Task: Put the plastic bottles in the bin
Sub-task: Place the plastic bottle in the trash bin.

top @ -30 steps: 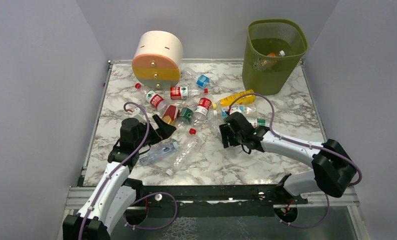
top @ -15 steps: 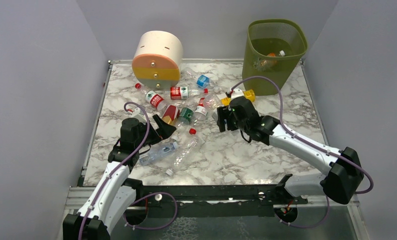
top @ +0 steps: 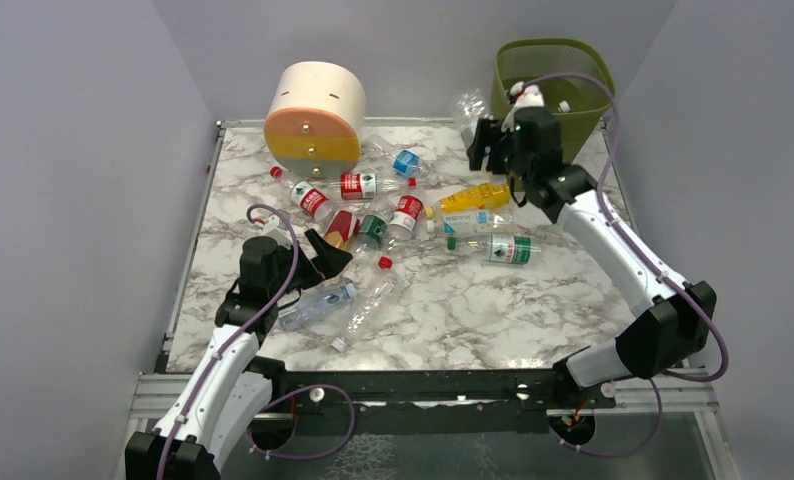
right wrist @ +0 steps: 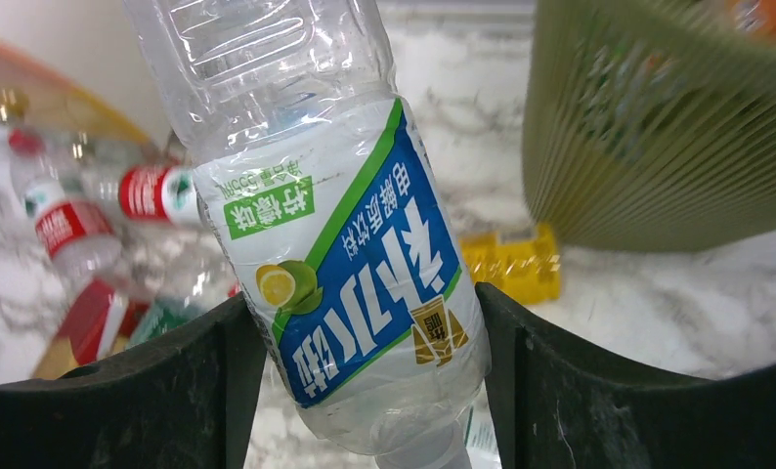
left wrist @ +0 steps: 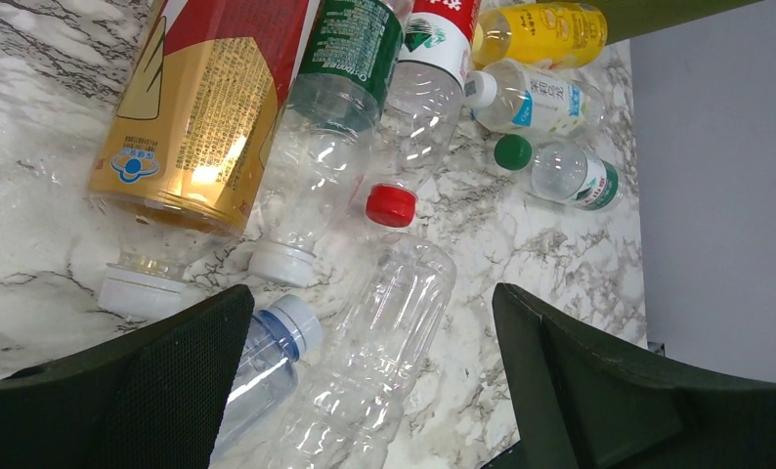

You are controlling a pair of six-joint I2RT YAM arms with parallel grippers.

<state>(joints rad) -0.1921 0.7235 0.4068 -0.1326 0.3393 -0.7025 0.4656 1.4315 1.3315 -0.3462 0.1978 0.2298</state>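
I pinch blue-label bottle [right wrist: 345,264] in right end effector [right wrist: 365,332], raised just beside bin [right wrist: 648,147], outside rim. Step: transport. Next: carry over bin opening, let go. Left end effector [left wrist: 369,293] spread wide, well apart from bin.

The clear bottle [right wrist: 335,244] bears a blue-green label with large white Chinese characters, apparently 水动乐; smaller print is illegible.

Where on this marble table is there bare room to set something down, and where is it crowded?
Bare: the near strip of the table in front of the green-capped bottle, and the left edge beside the drawer box. Crowded: the middle, from the drawer box to the yellow bottle.
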